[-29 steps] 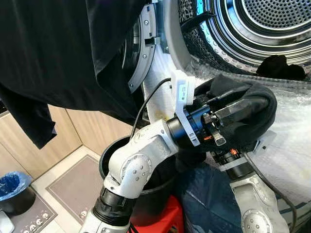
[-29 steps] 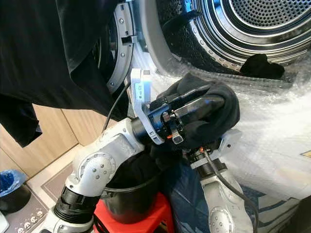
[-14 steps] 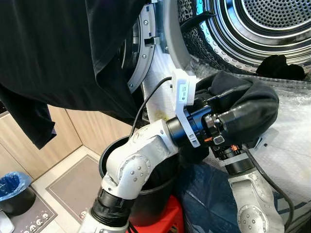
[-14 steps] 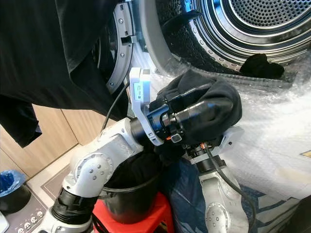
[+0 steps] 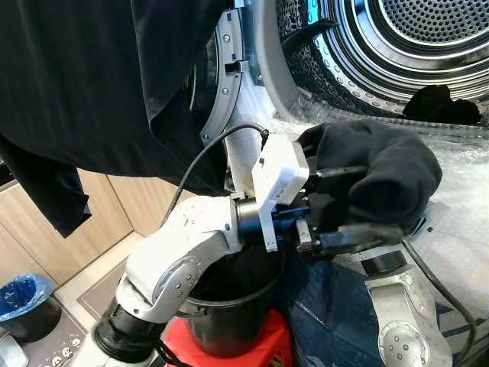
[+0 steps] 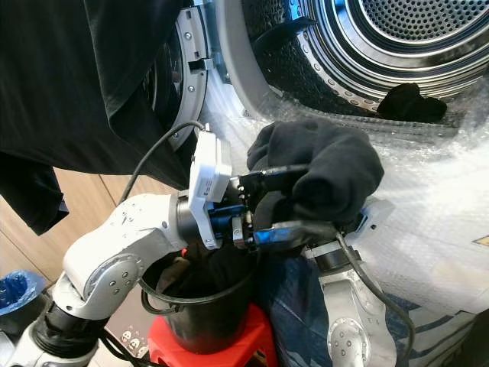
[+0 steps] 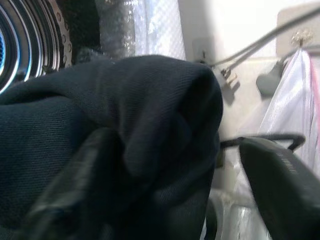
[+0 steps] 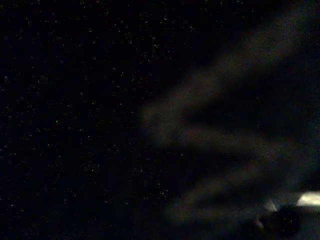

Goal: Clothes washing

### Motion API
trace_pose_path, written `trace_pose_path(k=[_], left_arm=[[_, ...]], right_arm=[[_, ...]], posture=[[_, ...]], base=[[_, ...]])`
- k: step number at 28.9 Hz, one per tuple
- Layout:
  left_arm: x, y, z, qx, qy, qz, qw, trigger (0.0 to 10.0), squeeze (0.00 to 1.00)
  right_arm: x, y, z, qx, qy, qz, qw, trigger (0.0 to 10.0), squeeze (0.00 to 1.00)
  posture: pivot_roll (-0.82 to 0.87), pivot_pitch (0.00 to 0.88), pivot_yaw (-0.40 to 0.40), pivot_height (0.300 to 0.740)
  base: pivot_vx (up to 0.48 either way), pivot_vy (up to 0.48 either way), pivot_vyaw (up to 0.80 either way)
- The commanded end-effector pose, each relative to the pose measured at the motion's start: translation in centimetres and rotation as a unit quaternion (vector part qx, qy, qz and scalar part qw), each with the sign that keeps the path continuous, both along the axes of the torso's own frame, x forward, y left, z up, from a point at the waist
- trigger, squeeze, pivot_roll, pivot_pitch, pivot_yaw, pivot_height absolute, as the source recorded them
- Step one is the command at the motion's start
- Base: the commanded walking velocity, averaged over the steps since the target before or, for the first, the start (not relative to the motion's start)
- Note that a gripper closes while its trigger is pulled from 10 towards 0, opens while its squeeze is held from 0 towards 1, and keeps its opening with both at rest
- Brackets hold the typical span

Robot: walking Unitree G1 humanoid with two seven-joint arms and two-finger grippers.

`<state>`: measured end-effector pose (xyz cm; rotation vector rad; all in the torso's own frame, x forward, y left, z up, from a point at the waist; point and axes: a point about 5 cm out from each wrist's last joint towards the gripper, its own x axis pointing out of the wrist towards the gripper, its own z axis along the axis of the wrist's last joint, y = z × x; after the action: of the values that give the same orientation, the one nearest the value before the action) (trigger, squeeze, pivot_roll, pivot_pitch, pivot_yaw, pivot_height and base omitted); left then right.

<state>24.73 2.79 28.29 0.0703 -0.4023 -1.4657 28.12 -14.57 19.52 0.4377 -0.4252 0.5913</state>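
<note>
Left eye view: large black garment [image 5: 84, 84] hangs across the upper left of the frame, draped over the open washer door [image 5: 221, 76]. Washer drum [image 5: 412, 38] fills the upper right, steel and perforated; a small dark item [image 5: 442, 103] lies on its lower lip. Bubble wrap [image 5: 466, 191] covers the washer front at right, below the opening.

Centre of frame: dark bundle of clothing [image 5: 382, 172], bunched, raised just below the drum opening. Left end effector [image 5: 348, 202] sits at the bundle, fingers spread, one finger [image 5: 340, 172] along the upper side of the cloth and the other [image 5: 351, 238] beneath it. Left wrist view confirms dark cloth [image 7: 125, 130] lying between the two fingers.

Right arm [image 5: 401, 321] rises from the lower right, its wrist going up under the bundle; right end effector is buried in the cloth, cannot tell its state. Right wrist view is nearly black.

Lower centre: black bucket [image 5: 229, 325] with dark laundry inside, standing on a red stool [image 5: 229, 352]. Blue bin [image 5: 23, 294] at lower left on the floor.
</note>
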Motion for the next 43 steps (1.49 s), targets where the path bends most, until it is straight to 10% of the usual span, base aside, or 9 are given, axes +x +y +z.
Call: trace_pose_path(k=[1, 10, 12, 27, 30, 31, 33, 36, 43], left_arm=[[0.1, 0.4, -0.1, 0.017, -0.015, 0.017, 1.0, 10.0, 1.0], [-0.3, 1.4, 0.7, 0.026, -0.06, 0.043, 0.997, 10.0, 1.0], [-0.3, 1.7, 1.0, 0.021, -0.066, 0.051, 0.996, 10.0, 0.0], [-2.0, 7.3, 1.8, -0.008, -0.012, -0.023, 1.0, 10.0, 0.0], [-2.6, 8.3, -0.3, 0.034, 0.028, -0.031, 0.999, 10.0, 0.0], [-2.9, 8.6, -2.2, 0.071, 0.067, -0.027, 0.995, 10.0, 0.0], [-3.1, 8.8, -3.0, 0.084, 0.082, -0.027, 0.993, 10.0, 0.0], [-3.3, 9.1, -6.2, 0.147, 0.117, 0.004, 0.982, 10.0, 0.0], [-4.3, 8.6, -8.3, 0.161, 0.145, 0.024, 0.976, 10.0, 0.0]], right_arm=[[0.1, 0.8, 1.6, 0.006, -0.035, 0.031, 0.999, 0.0, 0.0], [0.3, 0.7, 1.7, 0.002, -0.034, 0.044, 0.998, 0.0, 0.0], [0.3, 0.6, 1.7, 0.002, -0.034, 0.045, 0.998, 0.0, 0.0], [0.6, -1.2, 3.3, 0.01, -0.056, 0.067, 0.996, 0.2, 0.0], [0.5, -2.3, 4.3, 0.007, -0.067, 0.07, 0.995, 2.5, 0.0], [0.4, -2.7, 5.4, 0.002, -0.08, 0.079, 0.994, 5.7, 0.0], [0.4, -2.9, 5.8, -0.002, -0.086, 0.081, 0.993, 5.7, 0.0], [0.2, -3.2, 7.5, -0.005, -0.105, 0.1, 0.989, 9.1, 0.0], [0.1, -3.7, 9.2, -0.018, -0.118, 0.128, 0.985, 10.0, 0.0]], posture=[[-0.06, 0.0, 0.101, 0.74], [-0.06, 0.0, 0.093, 0.74], [-0.06, 0.0, 0.093, 0.74], [-0.07, 0.006, 0.092, 0.74], [-0.08, 0.009, 0.086, 0.74], [-0.08, 0.01, 0.08, 0.74], [-0.08, 0.01, 0.077, 0.74], [-0.08, 0.009, 0.066, 0.74], [-0.07, 0.017, 0.043, 0.74]], base=[[0.0, 0.0, 0.0], [0.0, 0.0, 0.0], [0.0, 0.0, 0.0], [0.0, 0.0, 0.0], [0.0, 0.0, 0.0], [0.0, 0.0, 0.0], [0.0, 0.0, 0.0], [0.0, 0.0, 0.0], [0.0, 0.0, 0.0]])
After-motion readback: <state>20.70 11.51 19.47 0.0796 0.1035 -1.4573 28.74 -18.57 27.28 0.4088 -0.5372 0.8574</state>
